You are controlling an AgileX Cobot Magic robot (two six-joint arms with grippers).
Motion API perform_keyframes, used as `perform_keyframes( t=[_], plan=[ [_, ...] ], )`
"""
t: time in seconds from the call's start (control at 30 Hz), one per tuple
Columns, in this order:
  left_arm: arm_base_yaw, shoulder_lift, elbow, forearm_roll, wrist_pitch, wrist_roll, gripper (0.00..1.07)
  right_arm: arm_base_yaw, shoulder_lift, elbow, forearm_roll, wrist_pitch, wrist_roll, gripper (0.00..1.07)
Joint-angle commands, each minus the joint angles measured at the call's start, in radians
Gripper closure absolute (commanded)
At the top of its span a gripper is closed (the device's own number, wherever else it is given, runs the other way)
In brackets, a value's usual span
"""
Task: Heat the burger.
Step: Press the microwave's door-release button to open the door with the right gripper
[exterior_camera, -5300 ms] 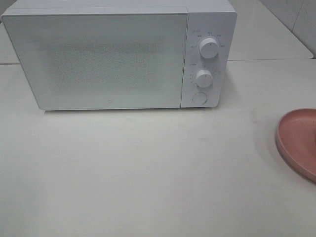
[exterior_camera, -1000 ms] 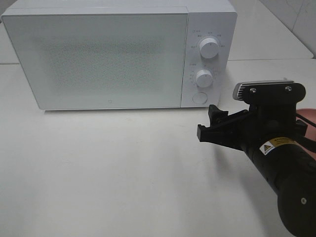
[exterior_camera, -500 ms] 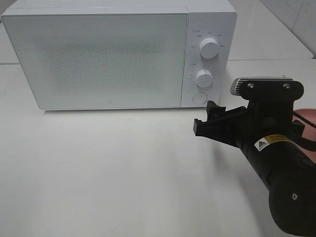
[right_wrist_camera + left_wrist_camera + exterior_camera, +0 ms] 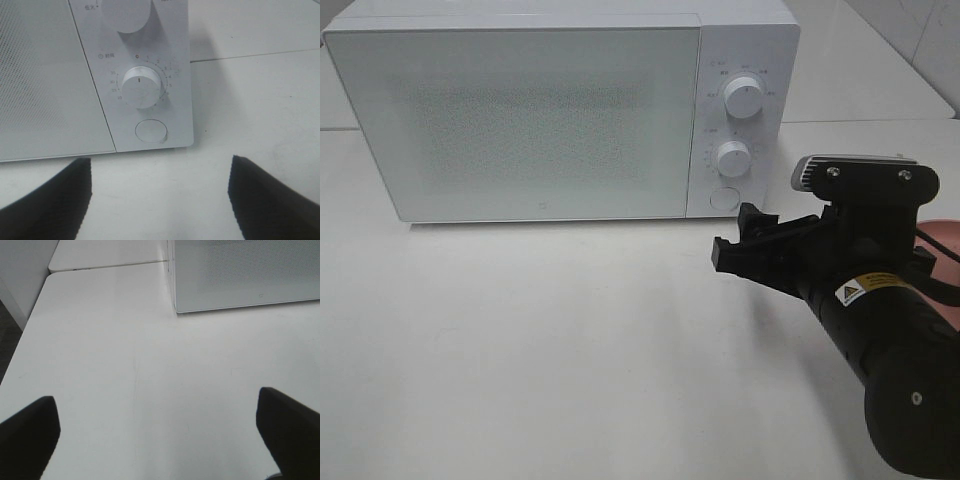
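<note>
The burger is out of view in every frame. The white microwave (image 4: 520, 120) stands at the back of the table with its door shut. My right gripper (image 4: 738, 238) hovers open and empty just in front of the control panel, near the round button (image 4: 723, 198). In the right wrist view the right gripper (image 4: 160, 200) points at that button (image 4: 151, 131), below the timer knob (image 4: 141, 87). My left gripper (image 4: 157, 432) is open over bare table, off the microwave's left front corner (image 4: 176, 310), and holds nothing.
A sliver of a pink plate (image 4: 948, 235) shows behind the right arm at the table's right edge. Two white knobs (image 4: 744, 97) (image 4: 732, 158) sit on the panel. The white table (image 4: 540, 340) stretches in front of the microwave; its left edge (image 4: 30, 335) drops off.
The right arm came into view since the earliest frame. Over the last second its gripper held still in front of the microwave's panel. Jaws kept the same width.
</note>
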State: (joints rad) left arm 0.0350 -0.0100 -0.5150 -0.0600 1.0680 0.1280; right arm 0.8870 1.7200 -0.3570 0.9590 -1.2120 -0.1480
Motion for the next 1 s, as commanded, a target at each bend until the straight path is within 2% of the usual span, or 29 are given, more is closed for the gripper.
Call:
perform_keyframes(
  t=[0.03, 0.1, 0.17, 0.2, 0.3, 0.37, 0.4, 0.43, 0.5, 0.57, 0.6, 0.63, 0.67, 0.73, 0.77, 0.87, 0.9, 0.97, 1.0],
  plan=[
    [0.0, -0.02, -0.001, -0.003, 0.003, -0.007, 0.07, 0.004, 0.002, -0.008, -0.001, -0.175, 0.095, 0.33],
    [0.0, -0.02, -0.001, -0.003, 0.003, -0.007, 0.07, 0.004, 0.002, -0.008, -0.001, -0.165, 0.265, 0.33],
    [0.0, -0.02, -0.001, -0.003, 0.003, -0.007, 0.07, 0.004, 0.002, -0.008, -0.001, -0.159, 0.332, 0.34],
    [0.0, -0.02, -0.001, -0.003, 0.003, -0.007, 0.07, 0.004, 0.002, -0.008, -0.001, -0.143, 0.46, 0.35],
    [0.0, -0.02, -0.001, -0.003, 0.003, -0.007, 0.07, 0.004, 0.002, -0.008, -0.001, -0.131, 0.531, 0.36],
    [0.0, -0.02, -0.001, -0.003, 0.003, -0.007, 0.07, 0.004, 0.002, -0.008, -0.001, -0.089, 0.799, 0.4],
    [0.0, -0.02, -0.001, -0.003, 0.003, -0.007, 0.07, 0.004, 0.002, -0.008, -0.001, -0.089, 0.799, 0.4],
    [0.0, -0.02, -0.001, -0.003, 0.003, -0.007, 0.07, 0.004, 0.002, -0.008, -0.001, -0.067, 0.926, 0.43],
    [0.0, -0.02, -0.001, -0.003, 0.003, -0.007, 0.07, 0.004, 0.002, -0.008, -0.001, -0.058, 0.973, 0.44],
    [0.0, -0.02, -0.001, -0.003, 0.003, -0.007, 0.07, 0.004, 0.002, -0.008, -0.001, -0.027, 1.114, 0.52],
    [0.0, -0.02, -0.001, -0.003, 0.003, -0.007, 0.07, 0.004, 0.002, -0.008, -0.001, -0.027, 1.114, 0.52],
    [0.0, -0.02, -0.001, -0.003, 0.003, -0.007, 0.07, 0.004, 0.002, -0.008, -0.001, -0.007, 1.198, 0.58],
    [0.0, -0.02, -0.001, -0.003, 0.003, -0.007, 0.07, 0.004, 0.002, -0.008, -0.001, -0.007, 1.198, 0.58],
    [0.0, -0.02, -0.001, -0.003, 0.003, -0.007, 0.07, 0.004, 0.002, -0.008, -0.003, 0.017, 1.285, 0.69],
    [0.0, -0.02, -0.001, -0.003, 0.003, -0.007, 0.07, 0.004, 0.002, -0.008, -0.003, 0.017, 1.285, 0.69],
    [0.0, -0.02, -0.001, -0.003, 0.003, -0.007, 0.07, 0.004, 0.002, -0.008, -0.003, 0.044, 1.348, 0.88],
    [0.0, -0.02, -0.001, -0.003, 0.003, -0.007, 0.07, 0.004, 0.002, -0.008, -0.003, 0.044, 1.348, 0.88],
    [0.0, -0.02, -0.001, -0.003, 0.003, -0.007, 0.07, 0.004, 0.002, -0.008, -0.003, 0.065, 1.371, 1.01],
    [0.0, -0.02, -0.001, -0.003, 0.003, -0.007, 0.07, 0.004, 0.002, -0.008, -0.003, 0.065, 1.371, 1.01]
  ],
)
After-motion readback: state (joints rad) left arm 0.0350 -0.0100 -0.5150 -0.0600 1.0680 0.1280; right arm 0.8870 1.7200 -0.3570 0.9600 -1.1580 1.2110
